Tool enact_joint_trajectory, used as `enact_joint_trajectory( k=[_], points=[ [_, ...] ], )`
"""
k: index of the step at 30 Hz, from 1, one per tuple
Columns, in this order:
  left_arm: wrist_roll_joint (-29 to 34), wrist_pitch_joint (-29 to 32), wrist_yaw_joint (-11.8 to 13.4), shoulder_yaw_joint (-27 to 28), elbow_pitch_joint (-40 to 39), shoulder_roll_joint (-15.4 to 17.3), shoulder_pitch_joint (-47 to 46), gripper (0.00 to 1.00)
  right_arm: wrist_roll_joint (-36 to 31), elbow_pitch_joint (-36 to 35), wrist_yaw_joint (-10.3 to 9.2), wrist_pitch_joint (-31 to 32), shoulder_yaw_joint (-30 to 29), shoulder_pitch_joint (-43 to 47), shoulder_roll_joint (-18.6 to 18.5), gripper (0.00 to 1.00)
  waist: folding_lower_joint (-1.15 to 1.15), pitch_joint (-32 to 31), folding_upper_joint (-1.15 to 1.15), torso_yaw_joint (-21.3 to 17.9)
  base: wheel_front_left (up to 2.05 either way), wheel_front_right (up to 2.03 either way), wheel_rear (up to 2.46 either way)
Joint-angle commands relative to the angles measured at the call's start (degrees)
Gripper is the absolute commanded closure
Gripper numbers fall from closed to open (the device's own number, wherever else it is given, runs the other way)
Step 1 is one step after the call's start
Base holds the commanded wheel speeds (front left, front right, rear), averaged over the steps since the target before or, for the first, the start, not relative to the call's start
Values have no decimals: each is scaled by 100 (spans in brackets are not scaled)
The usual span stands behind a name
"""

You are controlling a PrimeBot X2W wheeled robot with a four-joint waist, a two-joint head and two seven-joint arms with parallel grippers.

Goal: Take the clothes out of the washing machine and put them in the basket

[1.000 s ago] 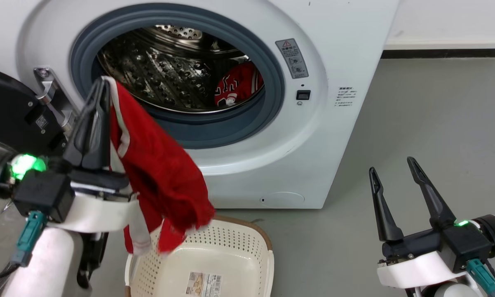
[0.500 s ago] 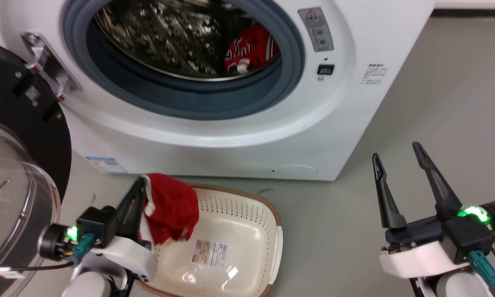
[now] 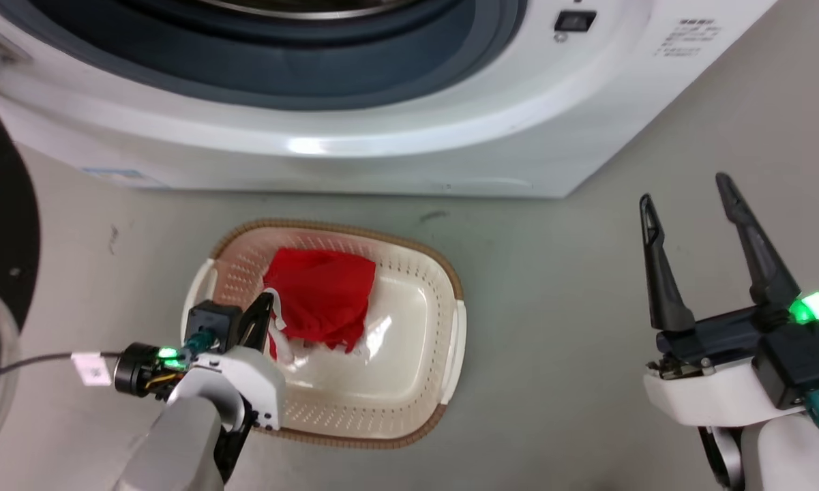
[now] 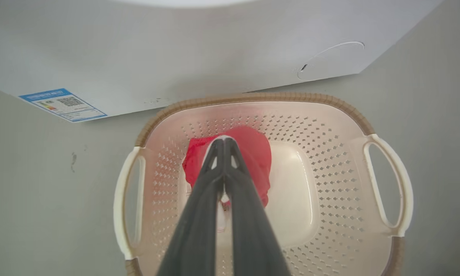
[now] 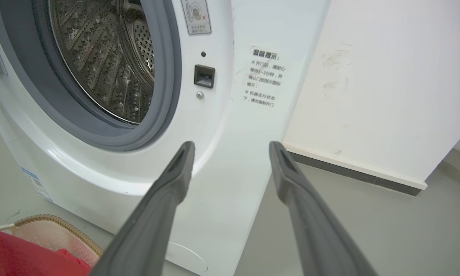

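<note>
my left fingers (image 4: 224,147) are pressed together low inside the basket (image 3: 458,327), and a bit of white trim (image 4: 224,198) seems to be pinched between them, so i judge they hold the red garment (image 3: 324,296) by its edge while its bulk lies crumpled on the basket's bottom, toward the washing machine (image 3: 382,146). held this low, the cloth should land inside, not over the edge, once they part. my right fingers (image 3: 660,273) stand wide apart and empty above the grey floor (image 3: 552,307), free for the drum.
</note>
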Motion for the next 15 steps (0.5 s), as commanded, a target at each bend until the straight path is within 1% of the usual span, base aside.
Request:
enact_joint_trajectory(
  k=[1, 6, 9, 11, 15],
  points=[
    [47, -36, -49, -25, 210, -30, -219, 100, -15, -56, -6, -10, -15, -118, 5, 0, -1, 466, 0, -120, 0, 0, 0],
    [31, -46, -174, -32, 980, -191, -844, 100, -50, -221, -6, -11, -28, -277, 6, 0, -1, 995, 0, -218, 0, 0, 0],
    [92, -35, -193, 10, 1287, -125, -1114, 100, -84, -300, -6, -10, -8, -339, 6, 0, -1, 1245, 0, -263, 0, 0, 0],
    [76, -36, -224, 27, 1493, -159, -1267, 100, -80, -337, -6, -10, -12, -394, 5, 0, -1, 1375, 0, -302, 0, 0, 0],
    [135, -36, -289, -77, 1941, -138, -1522, 100, -53, -386, -6, -10, -43, -452, 5, 0, -1, 1593, 0, -375, 0, 0, 0]
  ],
)
